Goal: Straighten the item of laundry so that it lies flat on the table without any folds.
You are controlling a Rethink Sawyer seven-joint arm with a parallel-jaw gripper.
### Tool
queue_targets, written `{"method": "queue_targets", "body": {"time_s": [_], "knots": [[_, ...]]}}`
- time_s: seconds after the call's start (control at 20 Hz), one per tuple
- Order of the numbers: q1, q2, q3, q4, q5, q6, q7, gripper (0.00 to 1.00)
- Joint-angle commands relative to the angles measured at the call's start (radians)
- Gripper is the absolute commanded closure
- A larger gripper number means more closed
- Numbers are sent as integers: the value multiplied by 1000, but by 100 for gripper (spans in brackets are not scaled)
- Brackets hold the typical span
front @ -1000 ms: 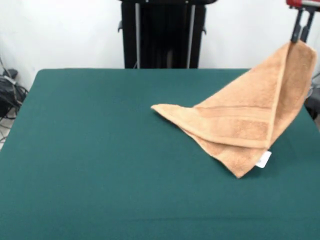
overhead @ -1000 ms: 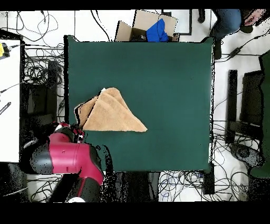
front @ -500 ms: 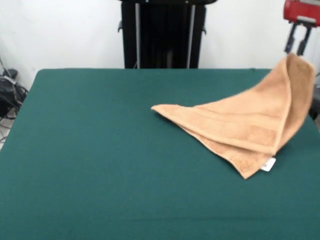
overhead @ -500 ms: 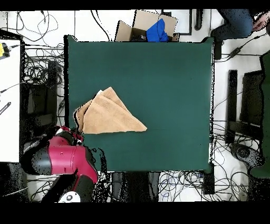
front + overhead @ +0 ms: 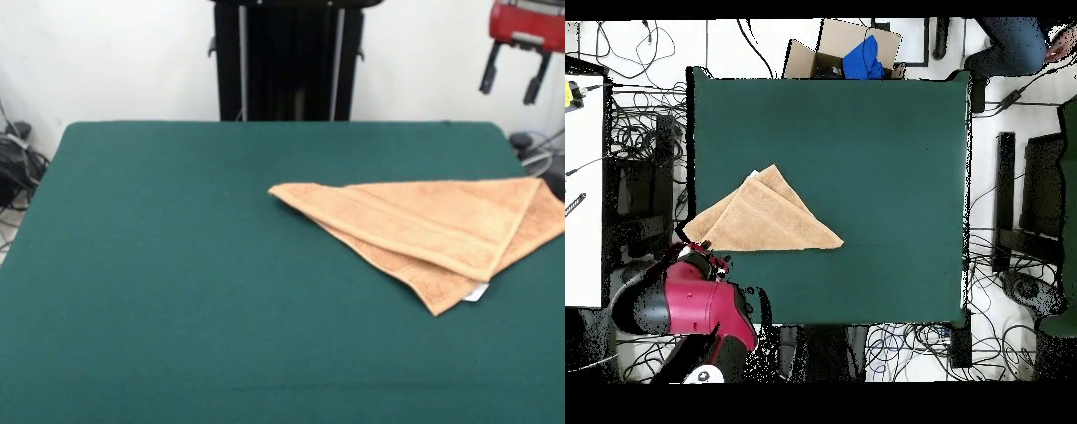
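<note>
The peach-orange item of laundry (image 5: pixel 424 230) lies on the dark green table (image 5: pixel 177 265) at its right side, folded over itself into a flat triangle. A white tag (image 5: pixel 474 292) peeks out at its near corner, and its right corner reaches the table's right edge. My gripper (image 5: pixel 510 81) hangs open well above and behind that corner, holding nothing. In the overhead view the item of laundry (image 5: pixel 765 215) sits by the left edge of the table (image 5: pixel 865 150), with my red arm (image 5: pixel 685 305) just off that corner.
A cardboard box holding something blue (image 5: pixel 850 50) stands past the table's far side in the overhead view. A person (image 5: pixel 1015 40) shows at the top right. Cables (image 5: pixel 635 190) lie on the floor around the table.
My gripper let go of the towel's raised corner and moved down a little. The corner dropped onto the table, so the towel now lies flat but folded.
</note>
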Motion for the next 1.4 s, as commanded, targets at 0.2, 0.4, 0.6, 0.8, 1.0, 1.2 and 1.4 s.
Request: {"method": "queue_targets", "body": {"time_s": [0.2, 0.4, 0.6, 0.8, 1.0, 1.2, 1.4], "knots": [[-45, -26, 64, 99, 73, -38, 229, 0], [-85, -37, 80, 108, 75, -38, 203, 0], [-116, -46, 93, 104, 69, -33, 186, 0], [-151, -28, 112, 94, 65, -75, 188, 0], [-178, -3, 134, 87, 60, -129, 198, 0], [-188, 30, 146, 62, 68, -160, 210, 0], [-183, 50, 141, 35, 80, -155, 210, 0]]}}
